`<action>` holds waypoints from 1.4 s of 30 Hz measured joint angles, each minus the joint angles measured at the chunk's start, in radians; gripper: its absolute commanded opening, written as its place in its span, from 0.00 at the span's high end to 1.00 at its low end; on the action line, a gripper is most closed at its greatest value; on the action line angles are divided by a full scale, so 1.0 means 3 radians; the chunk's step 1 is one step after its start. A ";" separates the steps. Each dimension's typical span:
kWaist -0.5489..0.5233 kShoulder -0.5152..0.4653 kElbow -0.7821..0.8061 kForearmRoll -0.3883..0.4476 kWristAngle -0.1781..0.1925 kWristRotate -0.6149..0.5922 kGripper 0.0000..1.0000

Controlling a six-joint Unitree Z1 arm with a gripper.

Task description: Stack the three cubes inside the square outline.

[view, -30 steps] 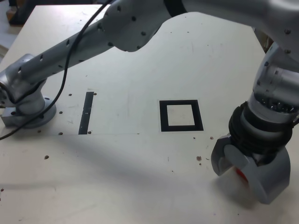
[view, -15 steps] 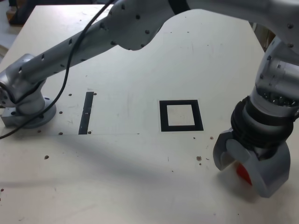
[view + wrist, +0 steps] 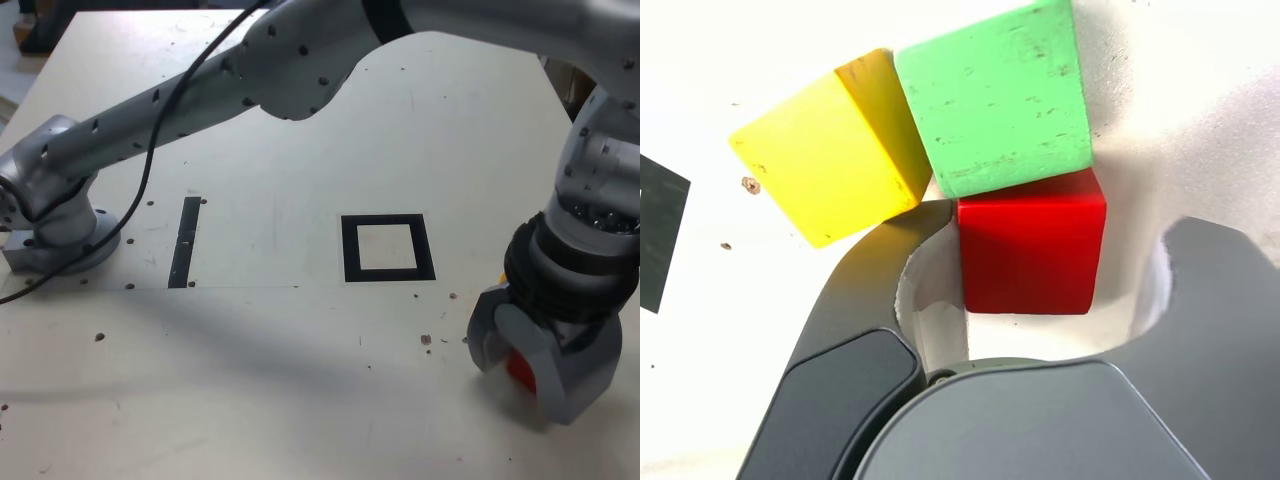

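I have the gripper (image 3: 1030,290) spread around the red cube (image 3: 1032,255), not yet pinching; it looks light, rigid, matte, best gripped on opposite flat sides, with green (image 3: 992,95) and yellow (image 3: 830,145) just beyond.

I can read no text, label, brand or number anywhere: none on the red cube (image 3: 1030,255) between my claw's (image 3: 1040,290) jaws, none on the green cube (image 3: 995,95) or yellow cube (image 3: 825,145) just past it, none on the counter (image 3: 300,380).
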 measured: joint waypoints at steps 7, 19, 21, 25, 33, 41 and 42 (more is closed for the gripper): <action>0.0000 0.0000 -0.0098 0.0013 0.0000 0.0000 0.66; 0.0000 -0.0002 -0.0112 0.0019 -0.0026 -0.0004 0.68; 0.0000 -0.0003 -0.0112 0.0019 -0.0027 -0.0005 0.69; 0.0000 -0.0004 -0.0115 0.0022 -0.0027 -0.0008 0.72; -0.0035 -0.0207 -0.0056 0.0062 -0.0015 -0.0120 0.72; -0.0056 -0.0837 0.0591 0.0063 0.0144 -0.0337 0.72; -0.0056 -0.0921 0.0719 0.0063 0.0185 -0.0376 0.72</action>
